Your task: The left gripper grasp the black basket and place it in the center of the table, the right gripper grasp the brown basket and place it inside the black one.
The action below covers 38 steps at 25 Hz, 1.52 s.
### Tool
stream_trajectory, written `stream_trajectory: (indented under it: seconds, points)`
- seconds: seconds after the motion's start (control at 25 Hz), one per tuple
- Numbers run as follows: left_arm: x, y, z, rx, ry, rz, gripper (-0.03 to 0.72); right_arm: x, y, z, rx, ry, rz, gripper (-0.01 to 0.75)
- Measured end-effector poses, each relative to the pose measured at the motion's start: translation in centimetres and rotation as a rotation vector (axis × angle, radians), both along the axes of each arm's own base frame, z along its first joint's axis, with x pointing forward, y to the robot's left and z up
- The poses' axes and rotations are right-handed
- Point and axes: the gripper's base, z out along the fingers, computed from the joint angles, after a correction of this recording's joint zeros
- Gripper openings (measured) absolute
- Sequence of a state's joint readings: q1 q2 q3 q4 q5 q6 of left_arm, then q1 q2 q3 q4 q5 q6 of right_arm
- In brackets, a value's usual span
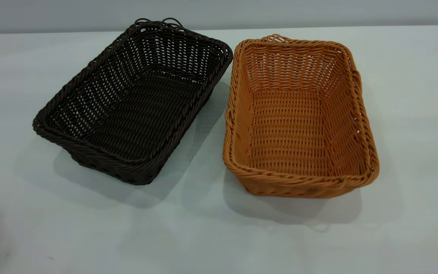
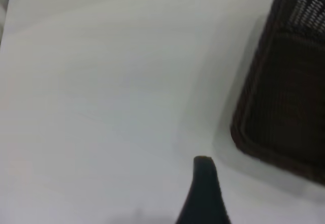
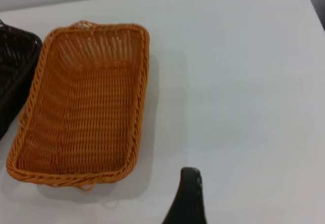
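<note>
The dark brown-black rectangular wicker basket [image 1: 133, 102] and the orange-tan rectangular wicker basket [image 1: 299, 118] sit side by side on the pale tabletop [image 1: 413, 114], each clear of its nearby tool, which is empty, though whether it is open or closed cannot be told.

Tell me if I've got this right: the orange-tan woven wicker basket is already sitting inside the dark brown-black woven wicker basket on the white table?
Not quite. In the exterior view the orange-tan woven wicker basket stands beside the dark brown-black woven wicker basket, not inside it. Both are empty and rest separately on the white table, their far corners close together.
</note>
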<state>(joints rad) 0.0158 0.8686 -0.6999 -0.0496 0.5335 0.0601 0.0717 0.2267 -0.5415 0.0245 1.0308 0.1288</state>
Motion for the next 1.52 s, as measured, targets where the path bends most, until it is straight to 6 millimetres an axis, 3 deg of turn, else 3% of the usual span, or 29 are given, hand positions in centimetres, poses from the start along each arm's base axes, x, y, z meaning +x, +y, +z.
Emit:
stream_trajectory:
  seconds: [0.28,0.48,0.68,1.0,1.24,1.52]
  points:
    - [9.5,-2.5,-2.4,0.019,0.022,-0.119,0.521,1.2,0.3,0.2,0.028,0.006,0.009,0.591]
    - [15.2,-4.3,-6.5,0.044,0.084,-0.177,0.521,2.1,0.6,0.3,0.074,0.018,0.007,0.591]
    - [19.6,-5.0,-10.9,0.074,0.172,-0.211,0.521,3.9,1.2,0.1,0.139,0.069,0.014,0.591]
    - [23.1,-6.8,-16.6,0.081,0.269,-0.246,0.521,7.7,1.8,-0.9,0.207,0.175,-0.003,0.591]
    - [24.5,-8.4,-19.7,0.079,0.313,-0.275,0.521,10.2,2.1,-2.3,0.238,0.271,-0.024,0.591]
    - [25.7,-9.0,-23.7,0.087,0.372,-0.286,0.52,12.4,3.2,-4.2,0.352,0.423,-0.036,0.591]
